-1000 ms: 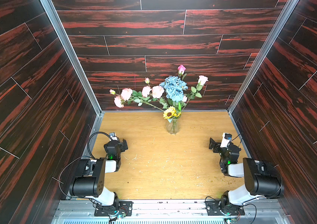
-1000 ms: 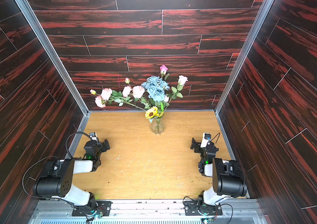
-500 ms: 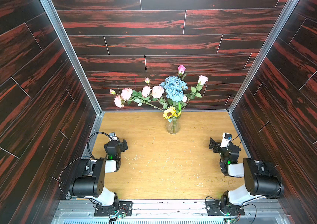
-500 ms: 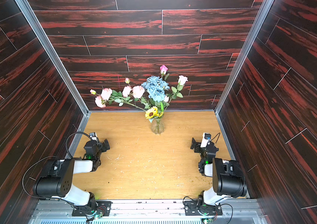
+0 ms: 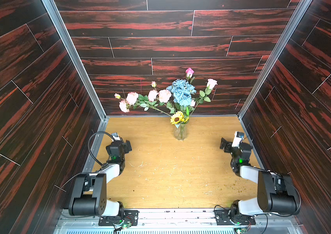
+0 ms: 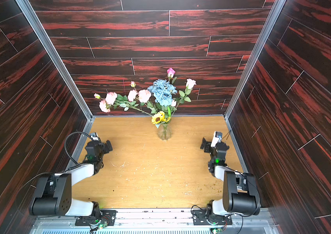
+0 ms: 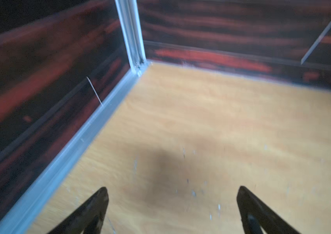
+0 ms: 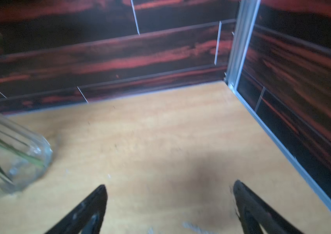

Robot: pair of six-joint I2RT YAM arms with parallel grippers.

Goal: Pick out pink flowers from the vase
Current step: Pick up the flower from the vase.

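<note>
Both wrist views are blurred. The right wrist view cuts off the vase (image 8: 8, 154) at the frame edge, showing only glass body and green stems. In both top views it stands far middle on the surface (image 5: 170, 172), holding the pink flowers (image 5: 164, 95), some partly behind blue roses (image 5: 182, 94). Left pincer (image 7: 171, 190) and right pincer (image 8: 168, 185) gape empty beside the side walls (image 5: 83, 125), bare surface between.

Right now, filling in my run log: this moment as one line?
left gripper: open, empty | right gripper: open, empty | pink flowers: in vase | stage: no pick yet
</note>
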